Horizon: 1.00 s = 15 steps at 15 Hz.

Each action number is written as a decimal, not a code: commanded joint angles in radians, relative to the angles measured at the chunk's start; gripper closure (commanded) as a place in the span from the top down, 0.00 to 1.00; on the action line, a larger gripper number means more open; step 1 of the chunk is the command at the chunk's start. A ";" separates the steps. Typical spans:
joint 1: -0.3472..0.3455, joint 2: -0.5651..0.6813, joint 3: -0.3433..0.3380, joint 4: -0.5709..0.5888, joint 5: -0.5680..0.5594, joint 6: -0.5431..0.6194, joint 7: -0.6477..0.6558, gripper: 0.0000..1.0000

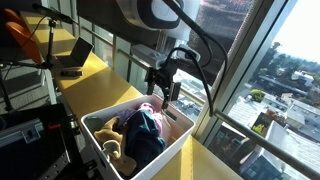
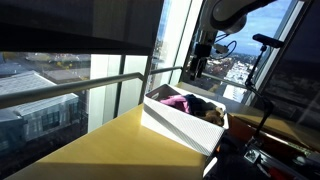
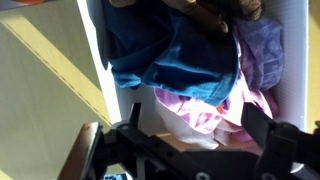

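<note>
A white bin (image 1: 100, 125) (image 2: 178, 127) stands on the yellow table, full of crumpled clothes. In it lie a dark blue garment (image 1: 146, 132) (image 3: 185, 58), a pink cloth (image 1: 150, 108) (image 3: 203, 108), a purple piece (image 3: 262, 55) and something tan (image 1: 112, 137). My gripper (image 1: 163, 88) (image 2: 198, 68) hangs just above the bin's far end, over the pink cloth. In the wrist view my gripper (image 3: 198, 135) is open, its black fingers (image 3: 262, 125) spread either side of the pink cloth with nothing between them.
The yellow table (image 1: 95, 75) (image 2: 110, 145) runs along tall windows with metal frames (image 1: 215, 95). A laptop (image 1: 75, 55) and an orange object (image 1: 20, 35) sit at the table's far end. Dark equipment (image 2: 272, 150) stands beside the bin.
</note>
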 commanded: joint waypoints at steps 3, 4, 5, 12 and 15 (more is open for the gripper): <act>-0.034 0.144 0.013 0.007 0.121 0.051 -0.068 1.00; -0.040 0.171 0.019 0.002 0.143 0.080 -0.085 1.00; -0.046 0.200 0.025 -0.003 0.163 0.111 -0.102 1.00; -0.088 0.405 0.062 0.029 0.220 0.190 -0.165 1.00; -0.089 0.435 0.058 0.034 0.202 0.190 -0.152 0.74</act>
